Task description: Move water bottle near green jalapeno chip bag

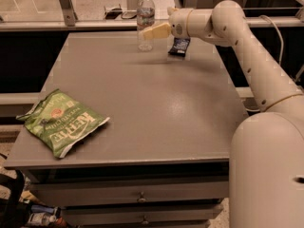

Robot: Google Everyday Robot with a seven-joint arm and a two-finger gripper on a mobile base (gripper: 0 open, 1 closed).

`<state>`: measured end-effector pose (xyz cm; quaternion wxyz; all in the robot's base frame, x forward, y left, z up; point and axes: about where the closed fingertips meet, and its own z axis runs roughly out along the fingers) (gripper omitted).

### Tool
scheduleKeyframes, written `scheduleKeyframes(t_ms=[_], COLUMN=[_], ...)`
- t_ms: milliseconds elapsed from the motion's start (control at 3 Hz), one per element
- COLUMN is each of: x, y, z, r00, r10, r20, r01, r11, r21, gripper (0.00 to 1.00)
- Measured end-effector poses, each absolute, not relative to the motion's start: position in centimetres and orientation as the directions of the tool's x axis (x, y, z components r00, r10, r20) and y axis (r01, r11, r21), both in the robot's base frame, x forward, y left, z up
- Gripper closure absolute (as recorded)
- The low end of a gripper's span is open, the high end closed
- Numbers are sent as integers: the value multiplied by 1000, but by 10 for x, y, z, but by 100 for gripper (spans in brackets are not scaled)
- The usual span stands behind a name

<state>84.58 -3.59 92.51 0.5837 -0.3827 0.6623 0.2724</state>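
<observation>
The water bottle [145, 13], clear with a white cap and a pale label band, stands upright at the far edge of the grey table [161, 108]. My gripper [148, 32] reaches in from the right at the bottle's lower half and overlaps it in the camera view. I cannot tell whether it touches the bottle. The green jalapeno chip bag [61, 122] lies flat at the table's near left corner, far from the bottle.
A small dark blue-black packet [179, 46] lies just right of the bottle, under my wrist. My arm [247, 46] runs along the table's right side. Drawers [137, 196] sit below the front edge. A railing [71, 25] runs behind the table.
</observation>
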Motion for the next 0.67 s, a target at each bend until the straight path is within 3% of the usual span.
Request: scheduleKeyframes(t_ms=[667], x=[854], y=[-18], z=[930], r00=[-4], r10=[-162], r20=[-987], r01=[-838], r11=[539], r21=[-86], gripper=[0])
